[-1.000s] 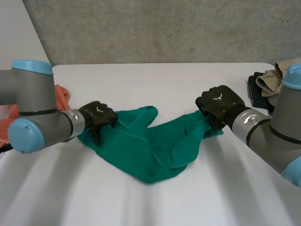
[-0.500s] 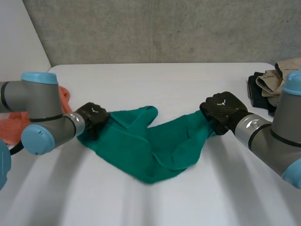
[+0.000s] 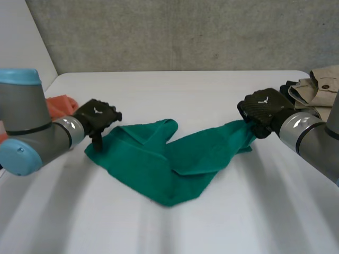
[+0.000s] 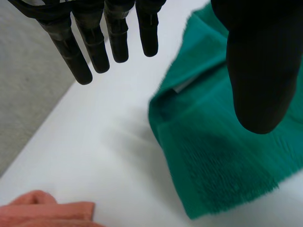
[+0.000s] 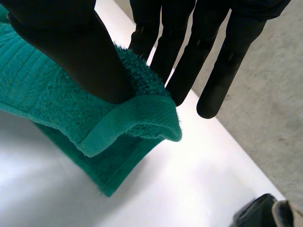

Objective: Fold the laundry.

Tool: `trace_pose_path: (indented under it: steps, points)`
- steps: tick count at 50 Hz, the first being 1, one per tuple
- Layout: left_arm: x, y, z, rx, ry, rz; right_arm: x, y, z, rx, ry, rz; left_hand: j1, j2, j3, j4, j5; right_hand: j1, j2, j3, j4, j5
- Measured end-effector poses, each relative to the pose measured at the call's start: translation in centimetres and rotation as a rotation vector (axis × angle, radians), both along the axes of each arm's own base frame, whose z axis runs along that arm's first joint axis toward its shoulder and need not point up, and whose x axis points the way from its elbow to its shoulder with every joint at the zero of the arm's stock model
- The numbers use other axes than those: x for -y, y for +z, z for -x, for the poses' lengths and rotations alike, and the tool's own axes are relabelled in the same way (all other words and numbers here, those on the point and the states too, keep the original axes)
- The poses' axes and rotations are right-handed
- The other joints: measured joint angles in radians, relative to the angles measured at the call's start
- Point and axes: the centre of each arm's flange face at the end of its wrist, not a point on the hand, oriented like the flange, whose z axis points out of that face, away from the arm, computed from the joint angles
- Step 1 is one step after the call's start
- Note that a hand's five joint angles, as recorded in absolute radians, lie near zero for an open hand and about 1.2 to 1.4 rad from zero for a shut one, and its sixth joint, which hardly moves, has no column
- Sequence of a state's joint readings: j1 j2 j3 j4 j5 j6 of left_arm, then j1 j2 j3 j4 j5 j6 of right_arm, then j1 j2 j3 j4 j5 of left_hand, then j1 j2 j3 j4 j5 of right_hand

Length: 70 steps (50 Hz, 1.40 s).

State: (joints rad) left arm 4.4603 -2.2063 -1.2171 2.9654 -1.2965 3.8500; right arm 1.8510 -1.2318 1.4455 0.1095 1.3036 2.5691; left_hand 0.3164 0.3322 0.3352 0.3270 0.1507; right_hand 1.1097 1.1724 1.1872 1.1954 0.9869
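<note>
Right hand (image 3: 261, 110): thumb clamps the hem of the green towel (image 3: 169, 161) against straight fingers (image 5: 182, 52). The pinch sits on the towel's right corner, which is held up off the white surface (image 3: 190, 92). From that corner the towel slopes down to the left and lies rumpled mid-surface, with a fold ridge across its middle and one point toward the near edge

Left hand (image 3: 96, 117): fingers (image 4: 97, 45) straight and spread, thumb well apart from them, nothing held between. The hand hangs over the towel's left corner. In the head view one digit points down at that corner; contact cannot be told. In the left wrist view the towel's left edge lies under the thumb and bare surface under the fingers

Surroundings: orange cloth (image 3: 57, 103) at the surface's left edge, just left of the left hand, apart from the towel. Beige garment (image 3: 313, 89) at far right, behind the right arm, next to a black item (image 5: 253, 215)
</note>
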Motion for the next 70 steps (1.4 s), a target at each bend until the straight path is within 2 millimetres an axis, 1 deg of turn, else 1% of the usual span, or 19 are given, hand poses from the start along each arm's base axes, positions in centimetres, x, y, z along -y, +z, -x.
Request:
trace_pose_path:
  steps: [8,14,15,18,19,24,28,32,37,40,44,49,53,57,59,62,64,66,70]
  points:
    - [1.3,-3.8,-0.3,0.053,0.009,-0.064,-0.2,-2.2,-0.1,-0.023,0.007,-0.055,0.083,0.063,0.062,0.068,0.076,0.000,0.000,0.000,0.000,0.000]
    - [2.1,-4.8,-0.3,0.054,0.020,-0.076,-0.2,-2.6,-0.2,-0.027,0.008,-0.058,0.163,0.139,0.138,0.142,0.147,0.000,0.000,0.000,0.000,0.000]
    - [2.2,-4.8,-0.3,0.052,0.021,-0.076,-0.2,-2.7,-0.2,-0.027,0.008,-0.057,0.395,0.360,0.355,0.366,0.358,0.000,0.000,0.000,0.000,0.000]
    - [2.4,-4.9,-0.3,0.047,0.022,-0.075,-0.1,-2.7,-0.2,-0.026,0.007,-0.054,0.484,0.485,0.478,0.489,0.474,0.000,0.000,0.000,0.000,0.000]
    - [2.5,-5.0,-0.2,0.045,0.022,-0.073,-0.1,-2.8,-0.2,-0.026,0.007,-0.053,0.678,0.664,0.657,0.670,0.651,0.000,0.000,0.000,0.000,0.000]
    - [2.6,-4.8,-0.1,0.039,0.021,-0.067,0.0,-2.9,-0.1,-0.027,0.004,-0.055,0.828,0.857,0.849,0.868,0.827,0.000,0.000,0.000,0.000,0.000]
    - [2.2,-3.0,-0.1,0.032,0.027,-0.047,0.2,-2.6,0.0,-0.030,-0.002,-0.048,0.828,0.858,0.850,0.869,0.827,0.000,0.000,0.000,0.000,0.000]
    - [1.0,1.1,-0.6,0.008,0.051,0.004,0.6,-0.7,0.6,-0.040,-0.022,-0.012,0.828,0.858,0.850,0.871,0.827,0.000,0.000,0.000,0.000,0.000]
    - [-1.7,8.1,-2.4,-0.062,0.113,0.112,0.9,3.7,2.6,-0.085,-0.085,0.054,0.828,0.858,0.850,0.872,0.827,0.000,0.000,0.000,0.000,0.000]
    - [-3.5,11.2,-3.7,-0.107,0.149,0.169,0.5,5.8,3.9,-0.144,-0.120,0.065,0.828,0.858,0.850,0.872,0.827,0.000,0.000,0.000,0.000,0.000]
    - [-5.2,12.9,-5.2,-0.141,0.180,0.191,-0.2,6.7,5.1,-0.240,-0.126,0.032,0.828,0.858,0.850,0.872,0.827,0.000,0.000,0.000,0.000,0.000]
    - [-5.6,11.4,-6.7,-0.124,0.219,0.114,-0.6,4.9,5.6,-0.361,-0.096,-0.057,0.828,0.861,0.850,0.872,0.827,0.000,0.000,0.000,0.000,0.000]
    - [-4.9,9.1,-7.2,-0.089,0.235,0.039,-0.2,2.6,5.3,-0.416,-0.074,-0.118,0.828,0.861,0.850,0.872,0.827,0.000,0.000,0.000,0.000,0.000]
    - [-2.3,6.1,-7.0,-0.043,0.243,0.007,1.7,-0.2,4.4,-0.454,-0.073,-0.141,0.828,0.862,0.850,0.872,0.827,0.000,0.000,0.000,0.000,0.000]
    - [-0.1,5.2,-6.5,-0.036,0.246,0.054,3.3,-1.1,3.8,-0.454,-0.095,-0.112,0.828,0.862,0.855,0.872,0.827,0.000,0.000,0.000,0.000,0.000]
    - [2.8,5.6,-5.7,-0.057,0.255,0.170,6.2,-1.0,2.9,-0.417,-0.153,-0.014,0.828,0.862,0.855,0.873,0.827,0.000,0.000,0.000,0.000,0.000]
    - [4.6,6.6,-5.3,-0.085,0.265,0.262,8.0,-0.2,2.5,-0.376,-0.193,0.064,0.828,0.862,0.855,0.873,0.827,0.000,0.000,0.000,0.000,0.000]
    - [7.4,9.6,-4.7,-0.165,0.293,0.454,11.0,2.5,1.9,-0.262,-0.270,0.241,0.828,0.862,0.855,0.873,0.827,0.000,0.000,0.000,0.000,0.000]
    - [9.9,16.3,-4.5,-0.369,0.340,0.757,14.0,8.9,1.5,-0.006,-0.358,0.555,0.828,0.862,0.855,0.873,0.827,0.000,0.000,0.000,0.000,0.000]
